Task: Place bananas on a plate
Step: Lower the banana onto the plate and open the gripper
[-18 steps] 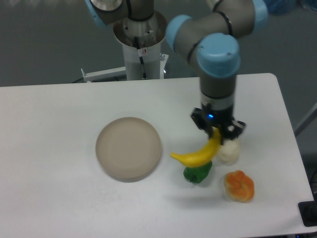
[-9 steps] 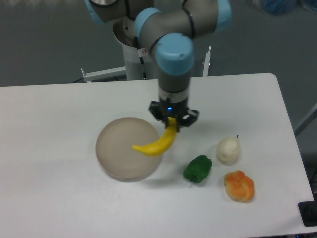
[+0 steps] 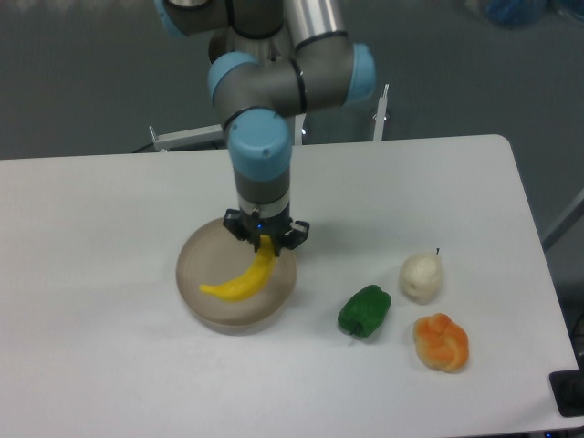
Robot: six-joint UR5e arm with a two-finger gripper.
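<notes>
Banana (image 3: 239,283) is held by its upper end in the end effector (image 3: 265,239), jaws clamped narrow on the stem end. The fruit hangs down and to the left, over the plate (image 3: 196,306). Whether the low tip is touching the plate surface or just above it cannot be told from this view — no clear gap is seen, no clear contact either.

Progress, as judged: pick is done, carry is done, banana is positioned over the target. What is left is the lowering (if any is needed), the release, and the retreat of the arm. Task is not counted complete while the grip is closed.

The end effector sits over the plate's right part, near the rim, so most of the banana's length is over the plate interior. On release it is expected to settle flat inside the rim; a roll toward the right edge is possible but looks unlikely given the curve.

Elsewhere on the table (image 3: 109,210), well apart from the plate: a green pepper (image 3: 364,310), a pale pear-like fruit (image 3: 422,276), a lumpy orange fruit (image 3: 441,341). None are involved.
</notes>
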